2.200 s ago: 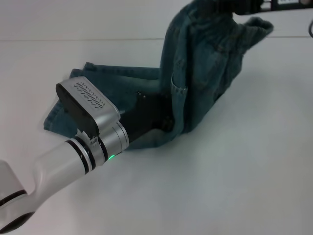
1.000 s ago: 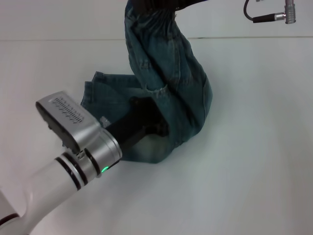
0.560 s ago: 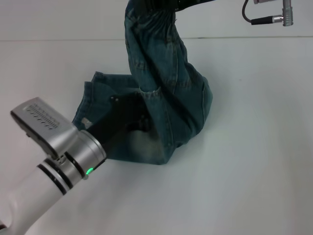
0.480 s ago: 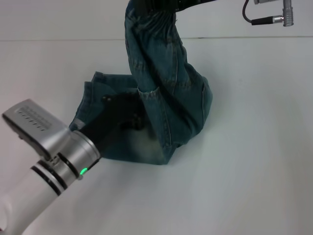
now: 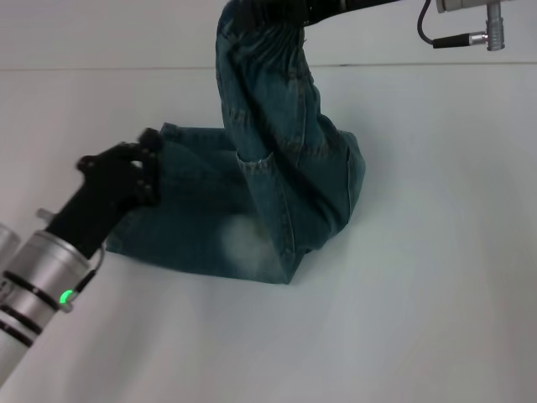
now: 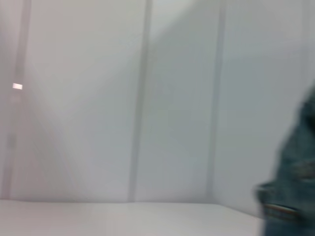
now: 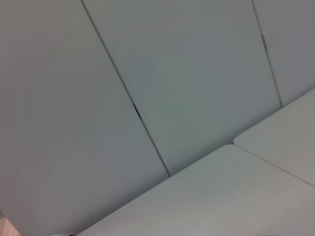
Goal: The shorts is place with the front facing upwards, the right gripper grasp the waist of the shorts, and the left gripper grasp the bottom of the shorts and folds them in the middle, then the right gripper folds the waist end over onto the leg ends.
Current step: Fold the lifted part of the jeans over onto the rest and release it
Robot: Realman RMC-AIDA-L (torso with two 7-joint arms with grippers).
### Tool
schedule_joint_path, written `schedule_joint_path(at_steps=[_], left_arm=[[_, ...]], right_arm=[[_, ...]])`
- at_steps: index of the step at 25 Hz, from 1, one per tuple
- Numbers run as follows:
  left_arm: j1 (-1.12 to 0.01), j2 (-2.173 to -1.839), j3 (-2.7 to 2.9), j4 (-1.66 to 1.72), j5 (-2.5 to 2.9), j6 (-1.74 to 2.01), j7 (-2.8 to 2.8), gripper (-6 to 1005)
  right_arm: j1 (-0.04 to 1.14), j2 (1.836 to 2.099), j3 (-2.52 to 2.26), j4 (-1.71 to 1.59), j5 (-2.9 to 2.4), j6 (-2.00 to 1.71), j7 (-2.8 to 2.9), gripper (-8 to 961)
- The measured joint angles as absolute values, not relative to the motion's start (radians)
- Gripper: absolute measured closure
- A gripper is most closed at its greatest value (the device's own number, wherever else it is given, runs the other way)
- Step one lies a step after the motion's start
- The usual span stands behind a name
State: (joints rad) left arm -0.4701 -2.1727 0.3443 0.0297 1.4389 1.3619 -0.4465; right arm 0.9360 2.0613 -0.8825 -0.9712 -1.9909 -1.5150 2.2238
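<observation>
A big white table [image 5: 436, 277] fills the head view, with a pale wall behind it. The shorts [image 5: 277, 176] lie near the middle of the table. One part lies flat on the table. The other part is pulled up high, like a tall blue tower, and bends over the flat part.

The right gripper [image 5: 273, 10] is at the very top of the head view. It is pinched onto the waist of the shorts and holds that end up in the air. The cloth is bunched where it is held. A grey cable plug [image 5: 482, 21] hangs near its arm.

The left gripper [image 5: 126, 164] is on the left side, next to the flat part of the shorts. Its black tip is beside the edge of the cloth. It is nearly closed, but I cannot tell if it is touching the cloth. A green light [image 5: 64, 296] glows on its silver wrist.

The left wrist view shows wall panels and a bit of blue cloth at one edge. The right wrist view shows wall panels and part of the white table.
</observation>
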Motion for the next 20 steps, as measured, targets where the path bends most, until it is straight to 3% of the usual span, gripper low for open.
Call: schedule_joint_path(at_steps=[10,20], left_arm=[[-0.37,-2.168,0.09,0.125,1.434,1.407,-0.448,874],[-0.364,-2.167,0.075,0.142,1.436,1.435,-0.47,868]], right_arm=[[0.97,2.074,-0.906,-0.851,-1.995,-1.467,2.171,900],[1.059,2.098,-1.17,-0.622,-1.992,-1.145,2.122,850]])
